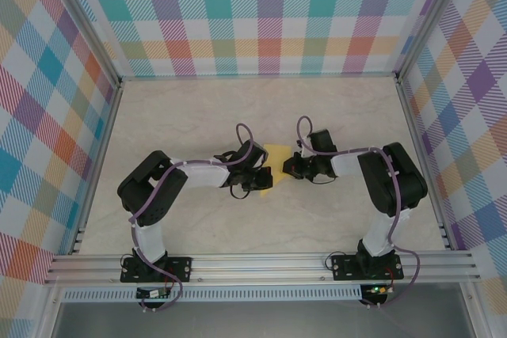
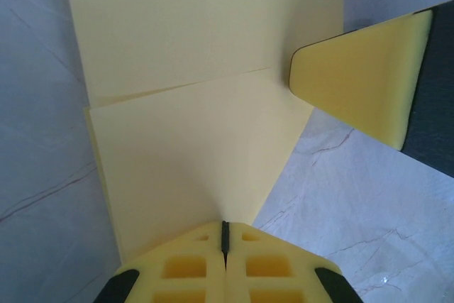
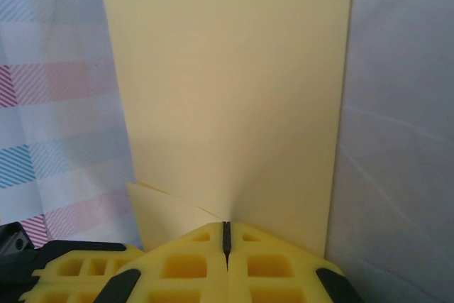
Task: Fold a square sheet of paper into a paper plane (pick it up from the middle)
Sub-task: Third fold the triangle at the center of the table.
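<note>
The square sheet of paper point(image 1: 275, 162) is pale yellow and sits at mid-table between my two grippers, with a folded flap point(image 2: 191, 154) lying over its lower part. My left gripper point(image 1: 260, 172) comes in from the left. In the left wrist view its jaws point(image 2: 225, 228) are shut on the sheet's near edge. From the right, my right gripper point(image 1: 290, 166) is shut on the opposite edge point(image 3: 227, 226), and the paper point(image 3: 227, 90) rises straight ahead of it. One right finger point(image 2: 362, 79) rests on the sheet's corner in the left wrist view.
The marbled tabletop point(image 1: 198, 108) is boxed in by plaid walls point(image 1: 253, 13) at the back and both sides. An aluminium rail point(image 1: 261, 267) runs along the near edge by the arm bases. Bare table lies all around the paper.
</note>
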Robot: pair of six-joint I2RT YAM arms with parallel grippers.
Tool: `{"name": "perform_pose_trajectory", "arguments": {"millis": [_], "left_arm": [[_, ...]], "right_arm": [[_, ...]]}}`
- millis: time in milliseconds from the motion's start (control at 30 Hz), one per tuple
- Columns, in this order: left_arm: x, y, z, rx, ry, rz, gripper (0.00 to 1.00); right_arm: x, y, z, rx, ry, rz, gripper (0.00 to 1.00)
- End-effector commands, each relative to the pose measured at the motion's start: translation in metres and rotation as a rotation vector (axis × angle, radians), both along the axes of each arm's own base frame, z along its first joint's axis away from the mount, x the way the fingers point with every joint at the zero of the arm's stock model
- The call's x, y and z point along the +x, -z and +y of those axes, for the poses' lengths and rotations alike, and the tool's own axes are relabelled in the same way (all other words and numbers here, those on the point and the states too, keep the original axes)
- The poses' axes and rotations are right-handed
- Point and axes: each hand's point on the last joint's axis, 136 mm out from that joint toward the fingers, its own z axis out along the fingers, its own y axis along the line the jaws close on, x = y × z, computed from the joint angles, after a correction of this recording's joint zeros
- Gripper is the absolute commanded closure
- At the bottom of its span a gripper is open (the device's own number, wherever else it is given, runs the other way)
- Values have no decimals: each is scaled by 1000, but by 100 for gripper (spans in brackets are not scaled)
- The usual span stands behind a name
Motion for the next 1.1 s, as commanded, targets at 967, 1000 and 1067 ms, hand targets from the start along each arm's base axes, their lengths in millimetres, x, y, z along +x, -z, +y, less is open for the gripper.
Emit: {"name": "perform_pose_trajectory", "arguments": {"millis": [967,1000,1067], "left_arm": [[-19,1,16,42,18,68,86],[-18,-4,15,37,20,61,85],[-14,-17,12,22,23,43,84]], "right_arm": [[-20,11,23,-55,-55,93,98],[-21,15,22,-64,-52,105,99],[-23,19,19,-78,-44,113,99]]}}
